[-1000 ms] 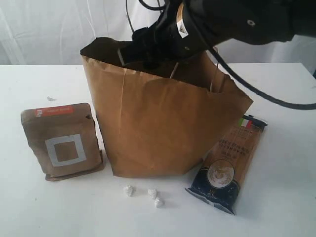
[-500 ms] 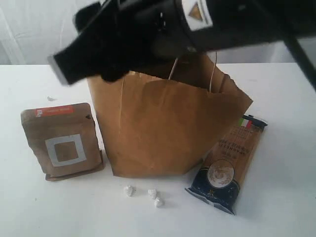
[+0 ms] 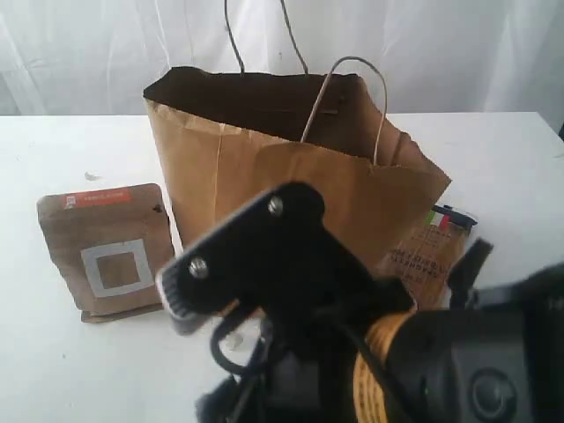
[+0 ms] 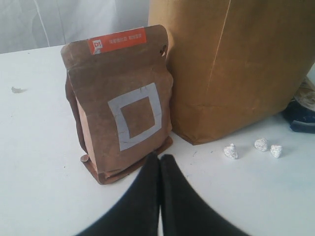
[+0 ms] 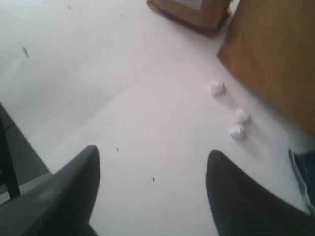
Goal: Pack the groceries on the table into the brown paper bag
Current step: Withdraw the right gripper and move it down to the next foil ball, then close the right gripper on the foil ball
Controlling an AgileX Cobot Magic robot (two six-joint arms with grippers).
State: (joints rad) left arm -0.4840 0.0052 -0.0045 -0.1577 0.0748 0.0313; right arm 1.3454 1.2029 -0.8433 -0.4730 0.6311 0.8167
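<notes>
Right tool point(image 5: 153, 155) apart, empty over plain white tabletop point(image 5: 98, 73); I'd grab the long navy-and-tan spaghetti pack point(image 3: 429, 251) across its narrow width; left tool point(image 4: 159, 158) together.

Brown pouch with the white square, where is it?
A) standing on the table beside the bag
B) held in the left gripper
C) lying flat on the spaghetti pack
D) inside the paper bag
A: the pouch stands upright on the table right beside the paper bag, with the left gripper shut and empty in front of it.
</notes>
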